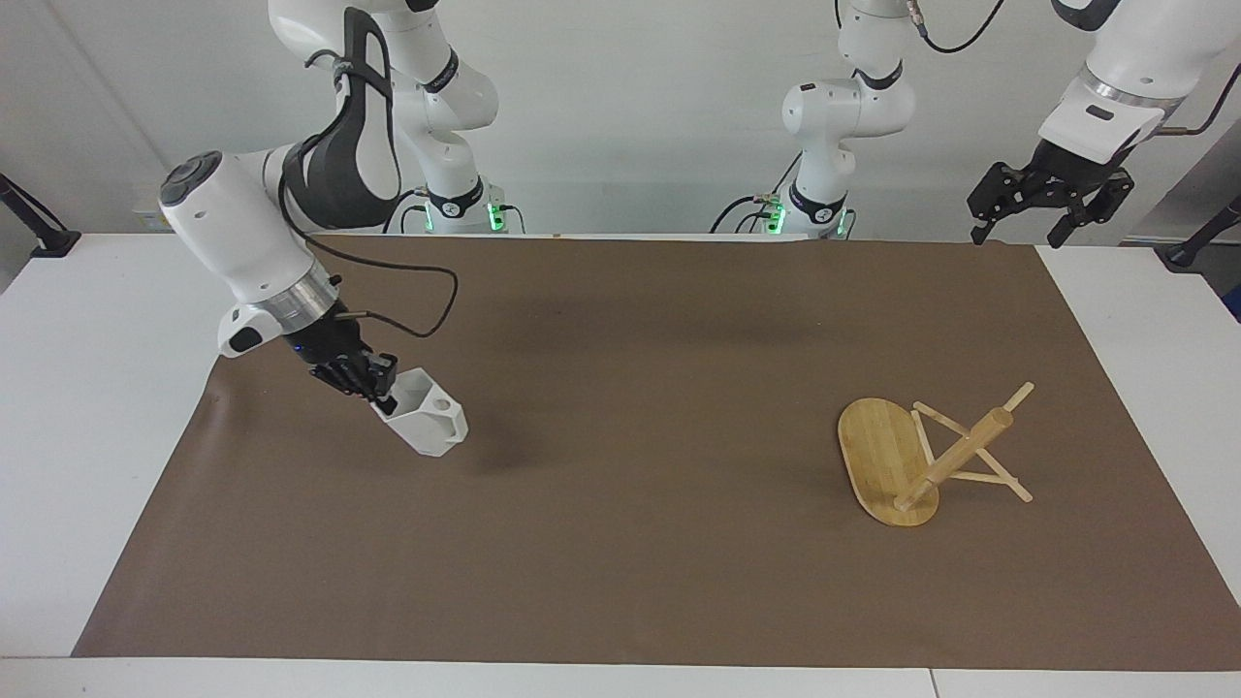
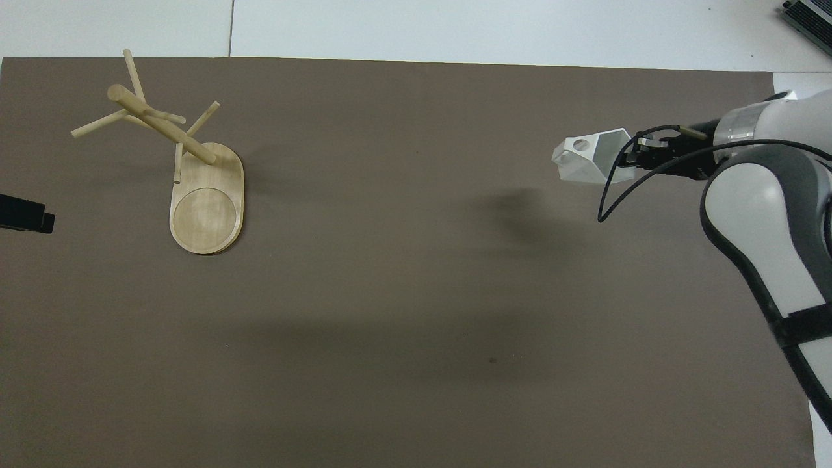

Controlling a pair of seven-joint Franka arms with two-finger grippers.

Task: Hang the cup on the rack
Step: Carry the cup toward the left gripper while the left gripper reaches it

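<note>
Facing view
Right gripper [image 1: 380,396]: and there it is, up off the brown mat [image 1: 620,582] at the right arm's end of the table, fingers pinched tight on the rim of the cup [image 1: 427,419].
Cup: in the air, tilted, its open hexagonal mouth turned up and toward the gripper, blocky handle with the round hole pointing away from the fingers; a soft shadow sits on the mat below it, so it is clear of the surface.
Rack [image 1: 921,456]: standing on the mat toward the left arm's end of the table, well apart from the cup; oval base flat, post and pegs bare.
Left gripper [image 1: 1047,208]: waiting high over the table corner at its own end, fingers spread wide, nothing in them.

Overhead view
Right gripper [image 2: 640,153]: coming in from the right arm's end, clamped on the cup's wall nearest the wrist; a black cable loops down under it.
Cup [image 2: 588,159]: white and faceted, mouth open to the camera, handle hole showing on the side away from the fingers; its shadow lies separate on the mat [image 2: 390,325], nearer to the robots.
Rack [image 2: 188,169]: at the left arm's end of the mat, pegs fanning out off the post, no cup on any of them.
Left gripper [image 2: 26,214]: just a dark tip peeking in at the frame edge; its fingers can't be read from here.
</note>
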